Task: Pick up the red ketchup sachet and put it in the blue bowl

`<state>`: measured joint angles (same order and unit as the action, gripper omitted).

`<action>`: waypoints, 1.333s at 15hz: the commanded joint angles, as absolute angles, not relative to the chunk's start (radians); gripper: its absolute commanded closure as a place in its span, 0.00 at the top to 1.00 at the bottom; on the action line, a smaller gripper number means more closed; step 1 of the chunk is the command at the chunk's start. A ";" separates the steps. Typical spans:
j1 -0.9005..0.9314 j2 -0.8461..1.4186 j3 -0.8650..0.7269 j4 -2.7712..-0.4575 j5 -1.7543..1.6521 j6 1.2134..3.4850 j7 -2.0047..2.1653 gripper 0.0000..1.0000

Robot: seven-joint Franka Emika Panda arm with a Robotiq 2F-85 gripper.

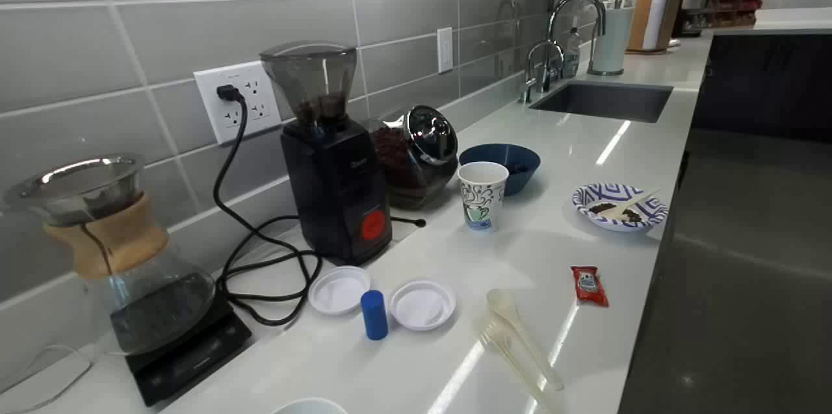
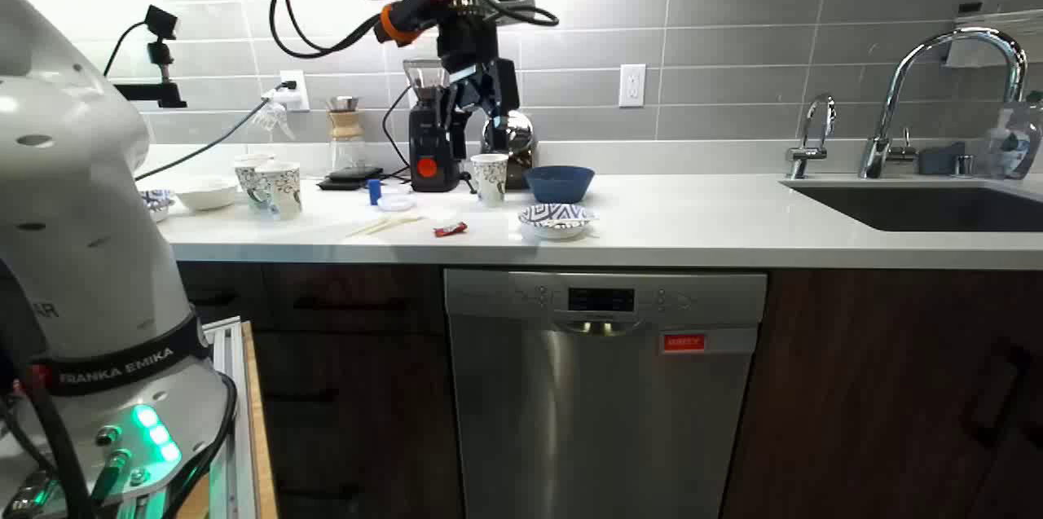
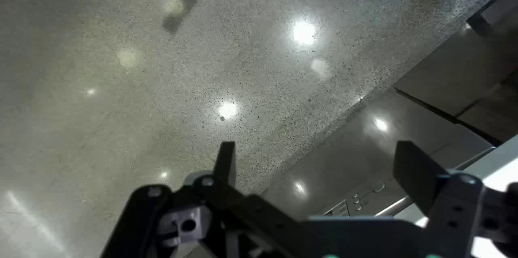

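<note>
The red ketchup sachet [image 1: 590, 285] lies flat on the white counter, near its front edge; it also shows in an exterior view [image 2: 451, 230]. The dark blue bowl [image 1: 524, 179] stands farther back, behind the paper cup; it also shows in an exterior view [image 2: 559, 186]. My gripper [image 2: 481, 136] hangs in front of the counter, over the floor. In the wrist view the gripper [image 3: 315, 148] has its fingers wide apart with nothing between them. That view shows floor and the dishwasher front; sachet and bowl are out of it.
A paper cup [image 1: 482, 196] stands beside the bowl. A patterned dish [image 1: 617, 207] with a utensil sits near the front edge. Pale cutlery [image 1: 520, 336], white lids [image 1: 422, 305] and a blue cylinder [image 1: 374, 314] lie nearby. A coffee grinder [image 1: 338, 186] and glass jar [image 1: 409, 160] stand along the wall.
</note>
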<state>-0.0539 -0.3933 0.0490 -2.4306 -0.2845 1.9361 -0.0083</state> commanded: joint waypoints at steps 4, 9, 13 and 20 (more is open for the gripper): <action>-0.040 -0.393 0.037 -2.429 -0.289 1.933 -0.004 1.00; 0.036 -0.367 0.091 -2.476 -0.218 1.951 0.039 1.00; 0.124 -0.295 0.166 -2.547 -0.083 2.017 0.168 1.00; 0.170 -0.113 0.227 -2.520 0.004 2.278 0.313 1.00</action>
<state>0.1667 -0.1965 0.2173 -2.5597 -0.0115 2.1917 0.2620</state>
